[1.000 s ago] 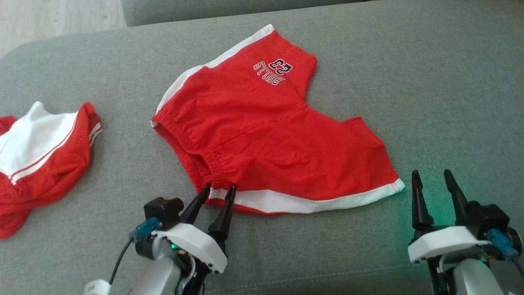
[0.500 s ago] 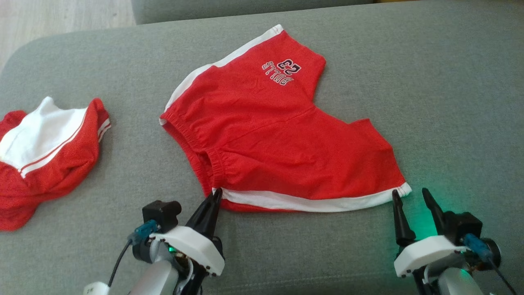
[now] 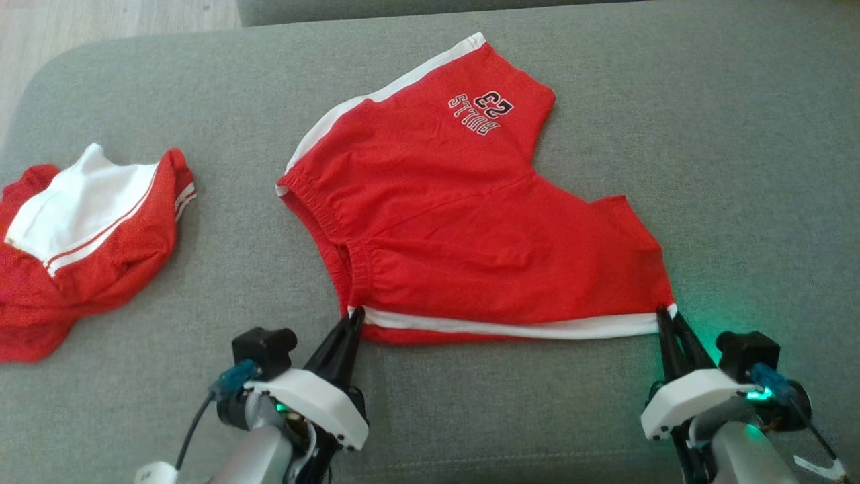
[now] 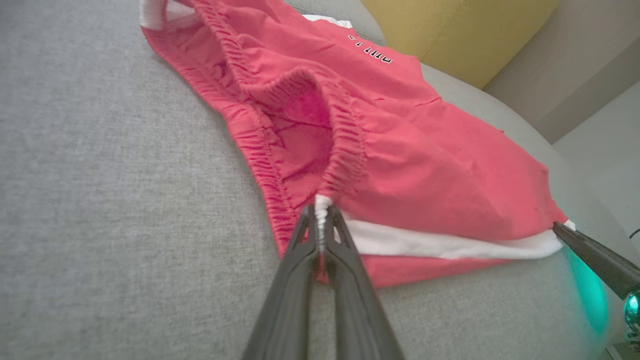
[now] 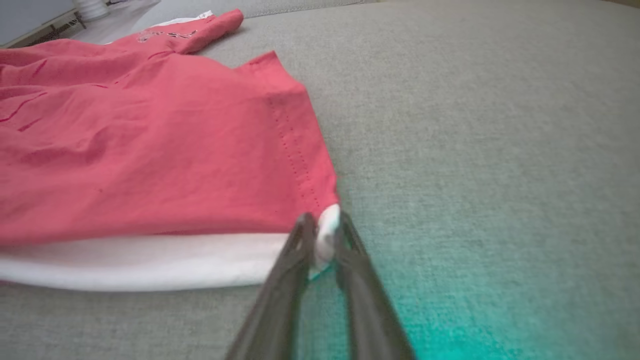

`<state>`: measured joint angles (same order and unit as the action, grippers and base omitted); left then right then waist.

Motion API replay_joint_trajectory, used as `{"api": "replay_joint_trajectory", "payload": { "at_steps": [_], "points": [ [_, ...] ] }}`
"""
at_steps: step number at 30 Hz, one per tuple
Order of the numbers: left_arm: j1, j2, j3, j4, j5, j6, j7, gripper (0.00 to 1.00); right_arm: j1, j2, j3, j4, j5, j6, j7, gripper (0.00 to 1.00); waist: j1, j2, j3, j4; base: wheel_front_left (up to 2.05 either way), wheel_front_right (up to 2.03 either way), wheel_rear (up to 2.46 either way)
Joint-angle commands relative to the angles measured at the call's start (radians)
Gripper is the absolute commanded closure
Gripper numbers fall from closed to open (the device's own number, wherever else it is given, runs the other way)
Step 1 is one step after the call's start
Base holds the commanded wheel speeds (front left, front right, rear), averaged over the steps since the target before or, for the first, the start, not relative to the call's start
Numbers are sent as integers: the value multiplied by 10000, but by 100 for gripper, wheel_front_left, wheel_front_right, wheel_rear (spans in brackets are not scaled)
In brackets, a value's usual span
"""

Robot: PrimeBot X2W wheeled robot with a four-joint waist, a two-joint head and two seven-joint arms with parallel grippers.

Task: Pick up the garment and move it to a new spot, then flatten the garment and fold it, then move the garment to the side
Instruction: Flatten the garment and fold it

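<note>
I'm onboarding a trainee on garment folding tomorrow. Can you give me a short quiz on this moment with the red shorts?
1. True or false: the left tool is shut on the waistband corner of the red shorts.
2. Where does the right tool grip the shorts? A) the leg printed "23"; B) the near white-striped hem corner; C) the crotch.
3. Fill in: on the grey cushion, to the robot's left of the shorts, lies a second ___.
Key: 1 true; 2 B; 3 red-and-white garment.
</note>
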<state>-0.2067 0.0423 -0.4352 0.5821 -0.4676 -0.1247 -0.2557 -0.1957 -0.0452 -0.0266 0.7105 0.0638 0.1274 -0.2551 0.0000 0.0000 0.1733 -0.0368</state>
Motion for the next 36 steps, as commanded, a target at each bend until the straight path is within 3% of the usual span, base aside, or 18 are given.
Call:
{"api": "replay_joint_trajectory", "payload": {
  "at_steps": [1, 14, 24, 36],
  "points": [
    [-209, 80, 519, -451, -5, -58, -61, 100, -217, -51, 283, -154, 135, 33, -34, 100, 0, 0, -83, 9, 0, 0, 0],
    [-113, 91, 1930, -2062, 1015, -59, -61, 100, -525, -51, 859, -2264, 1411, 33, -64, 100, 0, 0, -1618, 89, 0, 0, 0],
    [881, 110, 2049, -2786, 1096, -59, -61, 100, 106, -51, 852, -3487, 1899, 33, 88, 100, 0, 0, -2287, 201, 0, 0, 0],
    [2167, 85, 2253, -3284, 1015, -59, -61, 100, 1620, -51, 291, -5679, 1903, 33, 1268, 100, 0, 0, -2115, 101, 0, 0, 0]
  ]
}}
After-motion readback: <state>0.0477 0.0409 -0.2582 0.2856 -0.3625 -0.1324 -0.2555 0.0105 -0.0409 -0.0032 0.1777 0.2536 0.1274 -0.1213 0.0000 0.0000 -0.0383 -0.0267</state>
